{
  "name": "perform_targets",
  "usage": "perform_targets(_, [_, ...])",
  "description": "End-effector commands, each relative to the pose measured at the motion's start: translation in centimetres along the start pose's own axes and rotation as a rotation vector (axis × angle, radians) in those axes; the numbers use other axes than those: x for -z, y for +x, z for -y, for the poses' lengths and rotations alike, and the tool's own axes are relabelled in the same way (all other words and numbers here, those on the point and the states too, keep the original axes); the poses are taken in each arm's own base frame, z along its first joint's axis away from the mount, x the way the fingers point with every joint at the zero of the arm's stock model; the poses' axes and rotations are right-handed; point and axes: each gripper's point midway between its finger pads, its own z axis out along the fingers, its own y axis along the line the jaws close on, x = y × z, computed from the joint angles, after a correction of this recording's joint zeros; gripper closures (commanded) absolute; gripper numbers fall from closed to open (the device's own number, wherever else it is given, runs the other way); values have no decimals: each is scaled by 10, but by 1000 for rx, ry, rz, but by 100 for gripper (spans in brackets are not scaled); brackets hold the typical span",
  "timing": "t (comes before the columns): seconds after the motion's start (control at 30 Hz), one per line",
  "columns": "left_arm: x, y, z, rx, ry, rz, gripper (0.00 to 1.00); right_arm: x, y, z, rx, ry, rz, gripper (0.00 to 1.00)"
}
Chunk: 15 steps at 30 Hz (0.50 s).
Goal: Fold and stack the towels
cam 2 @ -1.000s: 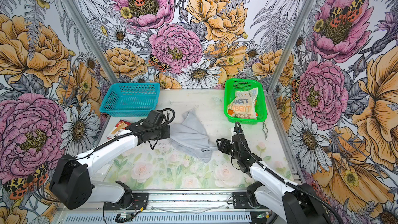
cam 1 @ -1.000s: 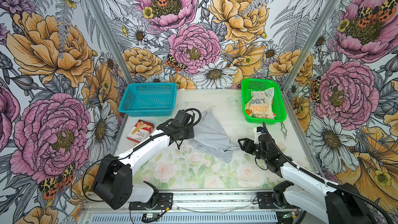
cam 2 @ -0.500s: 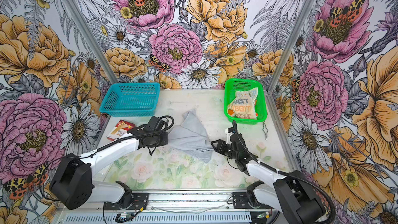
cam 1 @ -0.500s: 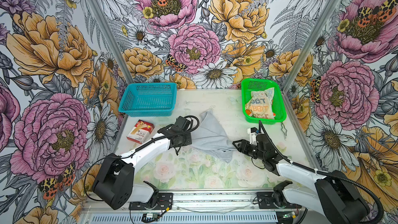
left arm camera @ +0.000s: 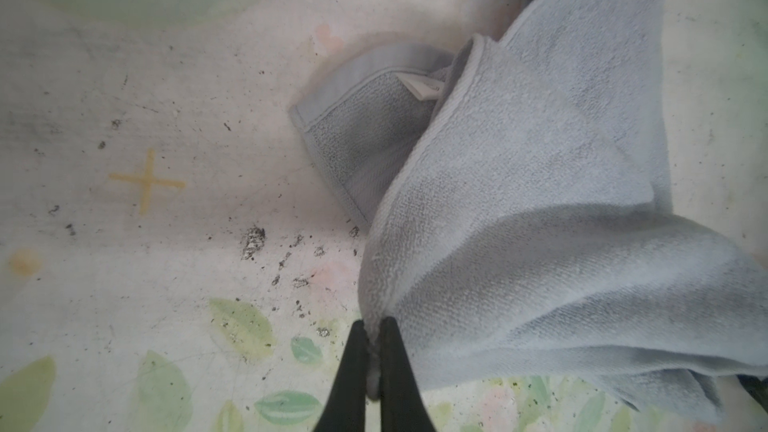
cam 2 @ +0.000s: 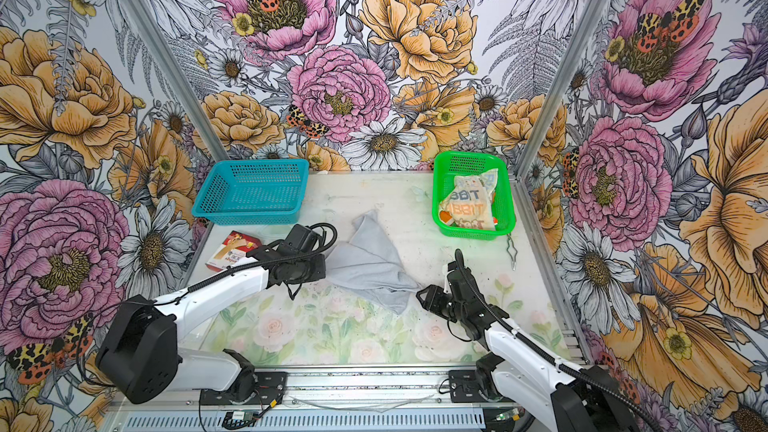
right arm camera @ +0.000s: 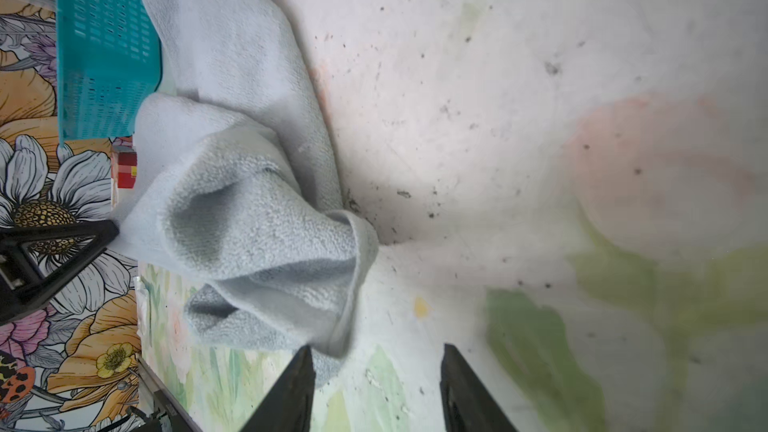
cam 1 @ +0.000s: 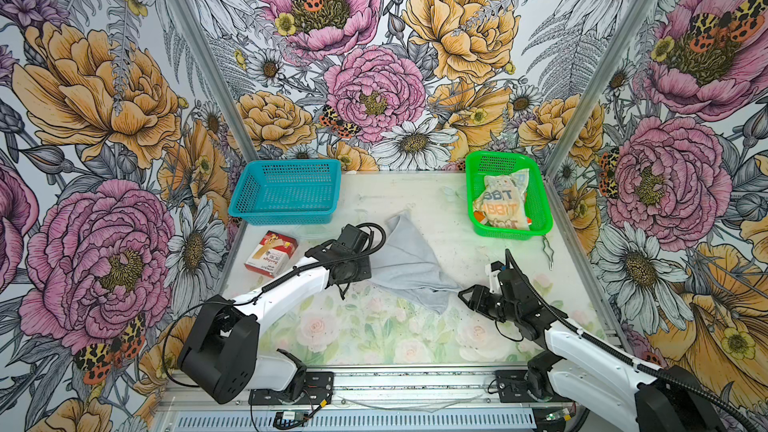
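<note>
Lying in green basket (cam 2: 469, 235), cream towel (cam 2: 468, 206) reads "BBIT".

The left arm (cam 1: 286, 290) and right arm (cam 1: 582, 342) are white with black joints and ribbed black cables (cam 1: 291, 276). The left gripper (left arm camera: 374, 328) is black and tapered.

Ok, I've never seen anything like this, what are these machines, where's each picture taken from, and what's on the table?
These are a left robot arm and right robot arm, each ending in a gripper. Two pictures look down from overhead; two come from cameras on the wrists. On the table sit a teal basket, a green basket holding a cream lettered towel, a red box and a grey towel. The left gripper is shut on the grey towel's edge; the right gripper is open at another corner, gripping nothing.
</note>
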Motion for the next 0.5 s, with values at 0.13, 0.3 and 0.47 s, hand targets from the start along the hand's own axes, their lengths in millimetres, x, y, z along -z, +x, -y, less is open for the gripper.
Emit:
perform_targets(0.13, [-4, -2, 2, -9, 4, 15, 100, 7, -15, -8, -7, -3, 73, 49])
perform_targets(0.3, [-4, -2, 3, -13, 9, 17, 100, 9, -29, -11, -5, 15, 124, 47])
perform_targets(0.47, [-5, 0, 3, -16, 10, 11, 100, 3, -40, -22, -14, -19, 138, 47])
